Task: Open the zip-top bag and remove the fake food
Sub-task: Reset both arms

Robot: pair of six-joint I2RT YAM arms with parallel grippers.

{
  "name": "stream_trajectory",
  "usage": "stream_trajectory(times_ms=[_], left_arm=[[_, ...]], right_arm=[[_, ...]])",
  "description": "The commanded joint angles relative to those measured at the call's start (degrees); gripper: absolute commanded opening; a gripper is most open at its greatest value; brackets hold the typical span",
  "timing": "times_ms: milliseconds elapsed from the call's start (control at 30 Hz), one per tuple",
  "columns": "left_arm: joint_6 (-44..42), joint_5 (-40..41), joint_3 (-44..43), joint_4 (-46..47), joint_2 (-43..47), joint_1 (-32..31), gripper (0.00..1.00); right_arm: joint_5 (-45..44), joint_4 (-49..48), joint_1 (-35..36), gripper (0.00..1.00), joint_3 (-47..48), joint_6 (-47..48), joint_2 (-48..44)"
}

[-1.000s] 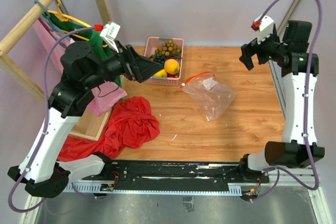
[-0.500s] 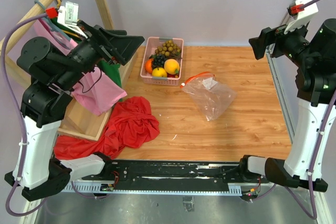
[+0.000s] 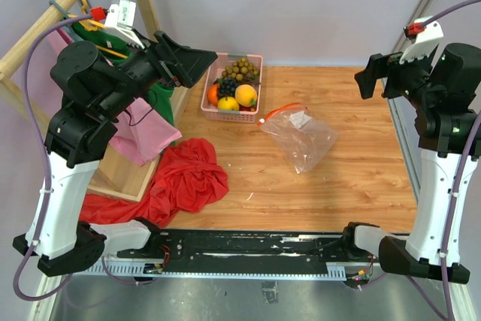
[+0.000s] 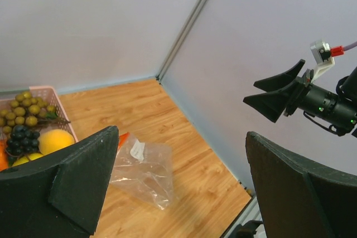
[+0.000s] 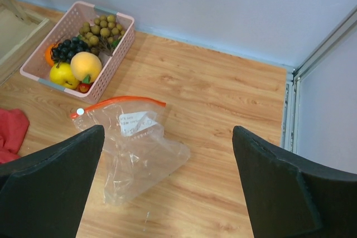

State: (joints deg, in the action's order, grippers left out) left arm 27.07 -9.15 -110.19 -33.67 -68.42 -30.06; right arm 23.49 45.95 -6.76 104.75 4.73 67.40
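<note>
The zip-top bag [image 3: 302, 137] lies flat and looks empty in the middle of the wooden table, its orange-red zip strip [image 3: 282, 109] toward the basket. It also shows in the left wrist view [image 4: 142, 170] and the right wrist view [image 5: 134, 150]. The fake food [image 3: 236, 85] sits in the pink basket [image 3: 219, 59] at the back: tan bunch, purple bunch, yellow and orange fruits [image 5: 85, 66]. My left gripper [image 3: 201, 62] is open and empty, high above the basket's left side. My right gripper [image 3: 367, 77] is open and empty, high over the right edge.
A red cloth [image 3: 184, 178] lies crumpled at the front left. A wooden rack [image 3: 45, 24] with hangers and pink and green clothing [image 3: 139, 137] stands at the left. A metal rail [image 3: 398, 133] runs along the table's right edge.
Both arms have risen from the table. My left gripper left the basket's side and went up; my right gripper rose, then came slightly down. Bag and fruit have not moved.
</note>
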Motion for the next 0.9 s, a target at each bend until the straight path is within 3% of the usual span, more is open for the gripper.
stream_trajectory(times_ms=[0, 333, 467, 700, 867], left_arm=[[0.09, -1.21, -0.36, -0.16, -0.23, 0.27, 0.99], [-0.69, -3.00, 0.59, 1.12, -1.47, 0.27, 0.99], [-1.69, -3.30, 0.18, 1.21, -2.21, 0.27, 0.99], [-5.76, 0.01, -6.65, -7.03, -6.45, 0.31, 0.99], [-6.67, 2.87, -5.82, -6.40, -6.32, 0.27, 0.99]], right_arm=[[1.17, 0.17, 0.62, 0.99, -1.58, 0.85, -3.11], [-2.00, 1.53, 0.61, 0.98, -5.36, 3.60, -3.21], [3.41, 1.76, 0.61, 0.98, -7.23, 7.85, -4.06], [1.82, 4.76, 0.61, 0.99, -8.33, 12.53, -3.68], [-0.72, 9.10, 0.69, 0.99, -3.07, 6.29, -0.78]])
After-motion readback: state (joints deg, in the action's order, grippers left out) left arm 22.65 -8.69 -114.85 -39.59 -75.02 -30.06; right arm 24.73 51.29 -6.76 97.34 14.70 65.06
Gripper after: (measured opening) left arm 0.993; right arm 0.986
